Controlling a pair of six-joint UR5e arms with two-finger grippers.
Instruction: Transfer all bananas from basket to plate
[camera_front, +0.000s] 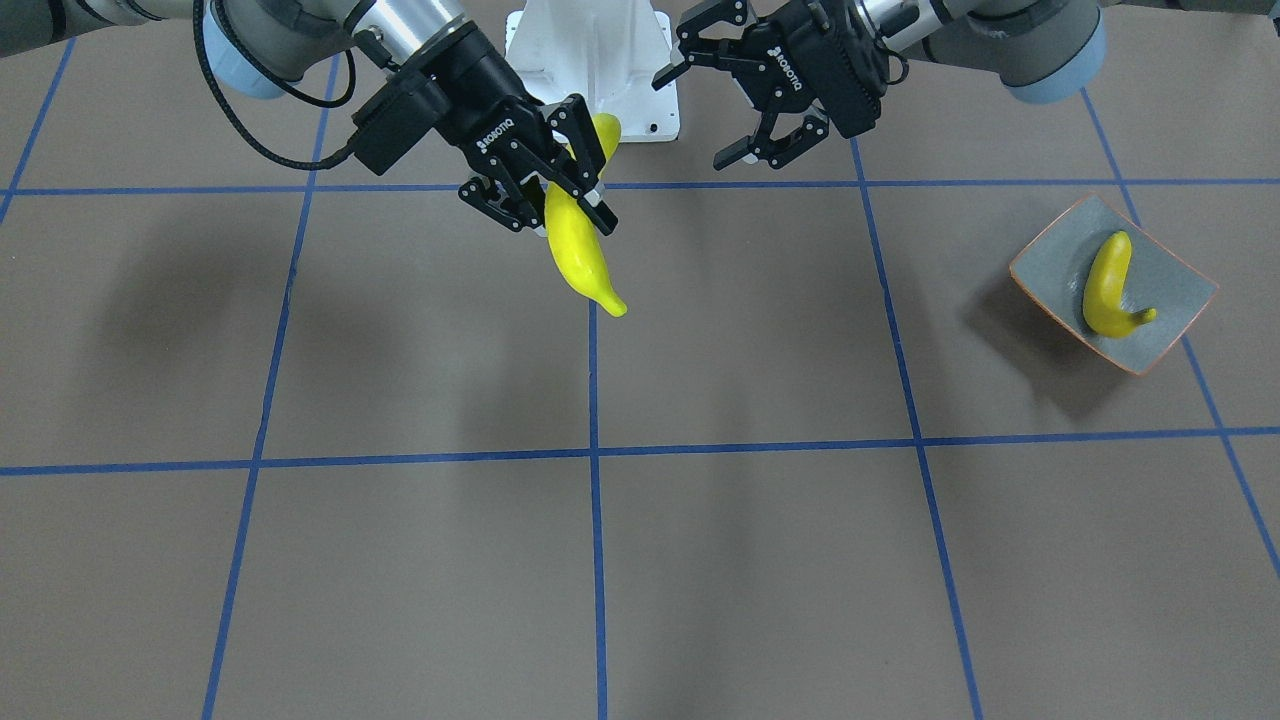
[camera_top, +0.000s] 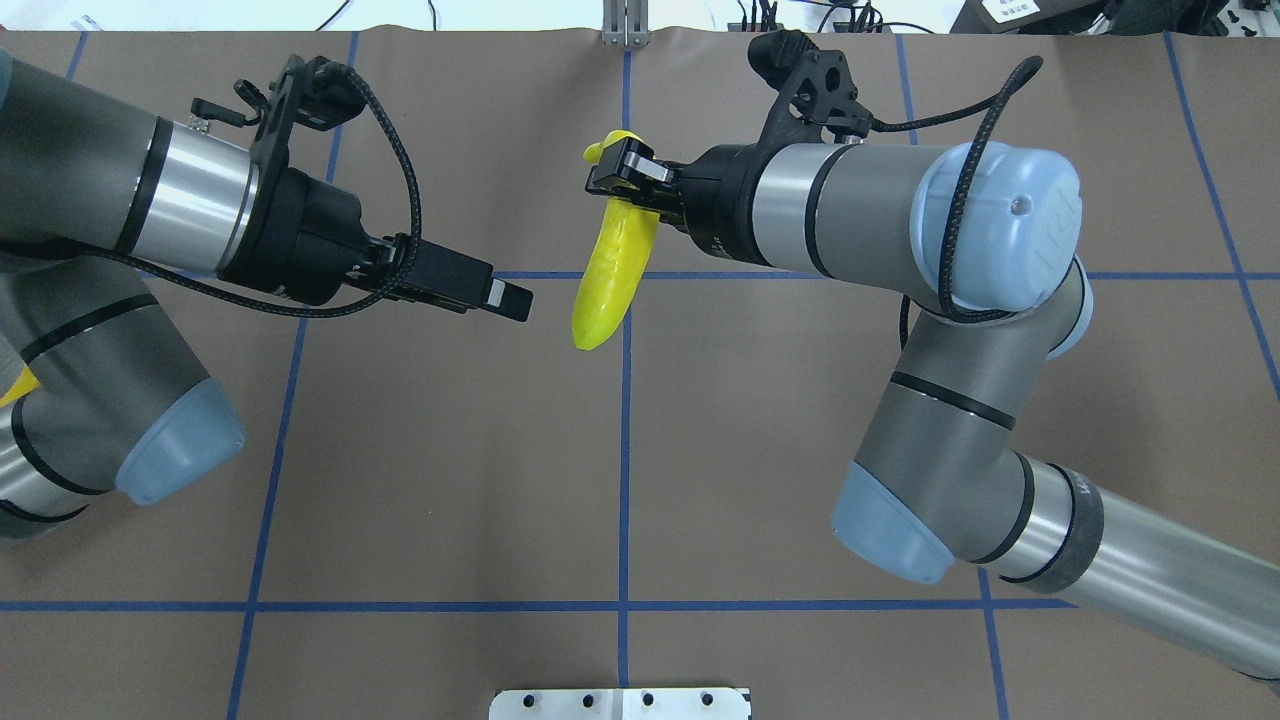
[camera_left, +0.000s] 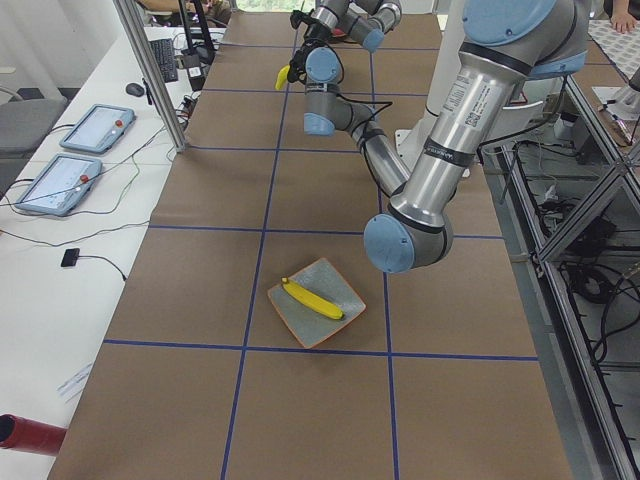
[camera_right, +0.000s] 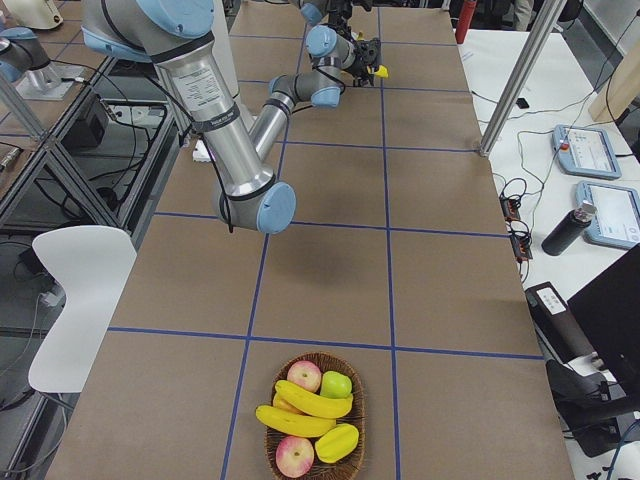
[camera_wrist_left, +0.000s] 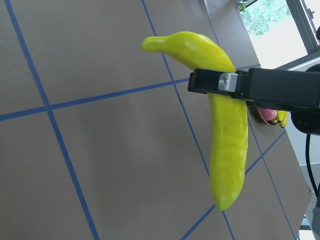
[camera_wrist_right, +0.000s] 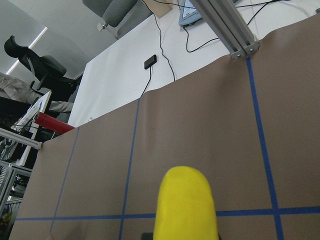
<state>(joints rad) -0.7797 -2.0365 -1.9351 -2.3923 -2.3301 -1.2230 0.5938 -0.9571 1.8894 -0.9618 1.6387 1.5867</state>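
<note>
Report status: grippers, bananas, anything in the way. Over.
Copy: right gripper shut on lifted banana, off the table. Your left gripper open, empty, facing it. A second banana on the plate, two bananas in the basket. Only the held banana between grippers.

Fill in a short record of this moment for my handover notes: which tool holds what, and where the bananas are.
right tool: shut on the held banana, off the table
left tool: open, empty, facing it
plate: one banana lying in it
basket: two bananas, with other fruit
</note>
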